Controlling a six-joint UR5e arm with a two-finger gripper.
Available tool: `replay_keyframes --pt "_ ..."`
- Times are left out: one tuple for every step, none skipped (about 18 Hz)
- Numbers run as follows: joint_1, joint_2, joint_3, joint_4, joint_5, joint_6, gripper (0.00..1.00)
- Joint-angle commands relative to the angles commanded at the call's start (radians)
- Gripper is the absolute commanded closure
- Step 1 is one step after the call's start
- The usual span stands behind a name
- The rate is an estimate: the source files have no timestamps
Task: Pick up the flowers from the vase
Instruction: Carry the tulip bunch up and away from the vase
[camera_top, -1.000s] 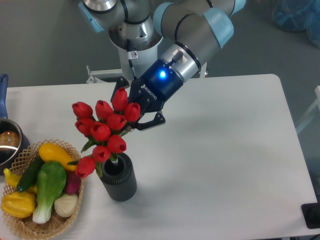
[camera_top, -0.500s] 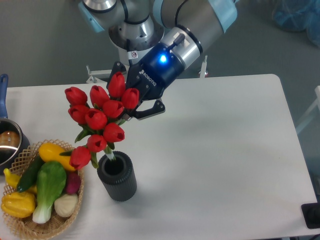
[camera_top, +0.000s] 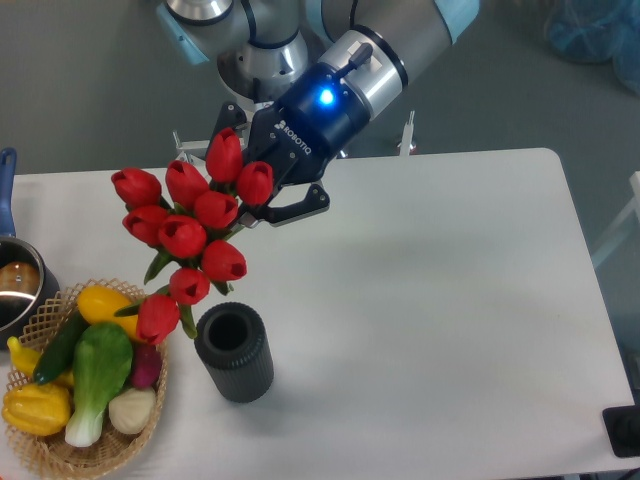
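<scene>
One white table (camera_top: 450, 300) fills most of the view, with grey floor behind it and a dark object at its lower right corner (camera_top: 622, 432). The arm's pale blue and grey joints (camera_top: 300, 30) rise behind the far edge.

The gripper (camera_top: 262, 205), dark blue with black fingers and a blue light on its wrist, comes in from above and to the right, and its jaws are pinched on the tulip bunch (camera_top: 185, 235); the buds hide much of the near finger. The bunch spreads below and to the left of the jaws. Its long axis runs on a slant, from the topmost bud beside the jaws down to the lowest bud (camera_top: 157, 318), which hangs over the edge of the wicker basket (camera_top: 100, 452). The buds face the camera and upward, and green leaves show among the lower ones. No stem shows inside the vase mouth, and the bunch is held clear above it.

The dark grey ribbed vase (camera_top: 234, 352) stands upright on the table below the jaws and a little left, its round mouth open and dark. Further left and lower, the basket holds a yellow squash (camera_top: 105, 303), a yellow pepper (camera_top: 35, 408), a green leafy vegetable (camera_top: 95, 380), a dark red round vegetable (camera_top: 146, 365), a dark green long vegetable (camera_top: 58, 350) and a pale bulb (camera_top: 132, 408). At the far left edge stands a metal pot (camera_top: 15, 290) with a blue handle (camera_top: 7, 190).
</scene>
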Motion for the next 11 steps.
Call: replay_keyframes --pt "0.017 -0.003 0.000 0.000 0.002 0.003 0.64" --pt "0.029 -0.008 0.000 0.000 0.002 0.005 0.64" --pt "0.048 -0.008 0.000 -0.002 0.005 0.008 0.64" --pt "0.069 -0.008 0.000 -0.002 0.006 0.009 0.64" --pt "0.089 -0.008 0.000 -0.002 0.008 0.011 0.64" --pt "0.113 -0.008 -0.002 0.000 0.009 0.014 0.64" --pt "0.144 -0.008 -0.003 0.002 0.009 0.023 0.64" --pt "0.175 -0.008 -0.003 0.003 0.008 0.035 0.64" --pt "0.196 -0.008 -0.003 0.006 0.008 0.052 0.64" --pt "0.209 -0.008 -0.003 0.006 0.008 0.078 0.64" --pt "0.219 -0.011 -0.003 0.006 0.009 0.110 0.64"
